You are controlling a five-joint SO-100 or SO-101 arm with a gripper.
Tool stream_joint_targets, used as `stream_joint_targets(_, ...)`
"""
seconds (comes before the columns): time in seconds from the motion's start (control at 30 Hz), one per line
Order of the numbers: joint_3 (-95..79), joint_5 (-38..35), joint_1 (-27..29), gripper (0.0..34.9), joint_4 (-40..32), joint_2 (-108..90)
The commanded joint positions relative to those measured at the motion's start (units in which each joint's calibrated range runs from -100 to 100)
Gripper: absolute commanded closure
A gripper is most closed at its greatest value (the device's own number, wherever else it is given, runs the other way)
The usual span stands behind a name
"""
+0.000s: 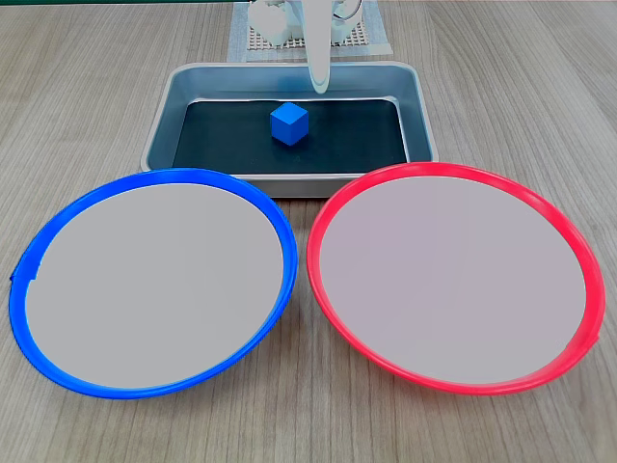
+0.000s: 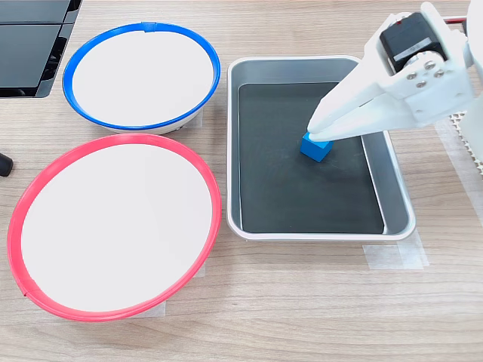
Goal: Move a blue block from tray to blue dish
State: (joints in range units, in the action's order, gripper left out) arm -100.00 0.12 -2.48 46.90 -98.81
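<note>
While the blue dish (image 1: 151, 281) lies bare beside the red-rimmed plate (image 1: 453, 275), the task looks barely begun. Inside the tray (image 1: 162, 111) the blue block (image 1: 289, 123) sits on the dark bottom, not yet lifted. Just above it hangs the gripper (image 2: 320, 130), white fingers tapering close together; whether they touch the block I cannot tell. No writing or labels are readable.

White arm came in from the second exterior view's right, wrist pitched down, gripper (image 2: 318, 130) tapering to a narrow tip. In the first exterior view, gripper (image 1: 318, 82) hung near vertical from the top edge. Jaw gap not discernible.
</note>
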Motion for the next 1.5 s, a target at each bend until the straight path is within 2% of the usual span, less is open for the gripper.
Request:
stream_joint_targets(0.0,0.0,0.1,0.1,34.6,0.4,-0.2)
stream_joint_targets(0.17,0.0,-1.2,-2.2,34.6,0.4,-0.2)
stream_joint_targets(0.33,1.9,-0.3,-0.8,34.7,1.8,3.2)
stream_joint_targets(0.43,12.4,-6.9,1.5,34.8,6.1,12.6)
stream_joint_targets(0.57,31.1,-17.5,5.7,34.8,17.9,32.2)
stream_joint_targets(0.67,42.7,-23.3,9.8,34.7,20.6,47.2)
stream_joint_targets(0.7,45.6,-24.3,10.5,34.1,21.0,51.0)
stream_joint_targets(0.73,48.2,-25.4,11.1,31.8,21.7,54.5)
stream_joint_targets(0.77,49.5,-26.0,11.3,30.1,21.9,56.8)
stream_joint_targets(0.87,51.9,-29.6,11.3,20.6,19.4,65.1)
stream_joint_targets(0.93,50.9,-32.0,11.5,17.1,16.9,67.8)
stream_joint_targets(1.07,49.2,-35.5,12.6,16.1,14.7,73.0)
stream_joint_targets(1.33,47.1,-35.8,11.4,15.4,10.3,79.8)
stream_joint_targets(1.47,45.2,-35.6,9.9,16.8,8.4,80.9)
